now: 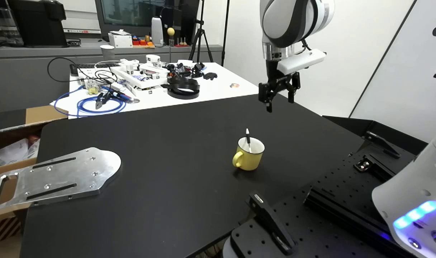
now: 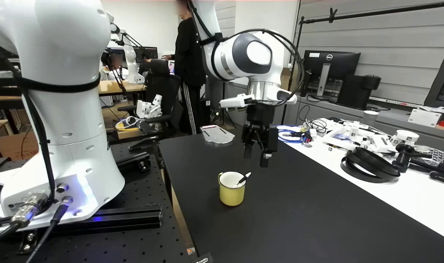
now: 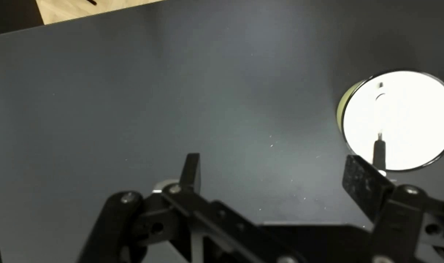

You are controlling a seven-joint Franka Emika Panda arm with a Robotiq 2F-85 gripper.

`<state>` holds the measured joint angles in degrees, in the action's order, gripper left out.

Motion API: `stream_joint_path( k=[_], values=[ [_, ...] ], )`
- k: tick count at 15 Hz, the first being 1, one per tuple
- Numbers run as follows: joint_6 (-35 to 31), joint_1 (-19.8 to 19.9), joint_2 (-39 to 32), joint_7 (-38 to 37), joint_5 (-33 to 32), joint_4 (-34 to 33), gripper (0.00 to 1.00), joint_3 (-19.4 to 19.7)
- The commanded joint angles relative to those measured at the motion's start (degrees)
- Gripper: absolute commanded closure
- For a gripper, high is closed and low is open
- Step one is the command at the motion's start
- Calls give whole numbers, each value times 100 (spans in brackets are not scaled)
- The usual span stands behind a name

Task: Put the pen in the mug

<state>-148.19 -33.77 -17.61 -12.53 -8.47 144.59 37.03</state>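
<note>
The yellow mug stands upright on the black table, and it also shows in an exterior view and at the right of the wrist view. The dark pen stands tilted inside the mug, with its light end above the rim. The pen also shows in an exterior view and in the wrist view, leaning on the rim. My gripper is open and empty, above the table and apart from the mug. It also shows in an exterior view and in the wrist view.
A silver metal plate lies at the table's edge beside a cardboard box. A white table with cables, pliers and black rings adjoins the black table. The white robot base stands at the opposite side.
</note>
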Motion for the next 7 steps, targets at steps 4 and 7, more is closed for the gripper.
stream_joint_path(
  k=[4,7],
  values=[
    [335,1606,278,-104,-557,-41,0,-1548],
    [336,1624,276,-64,-554,-40,0,-1576]
  ],
)
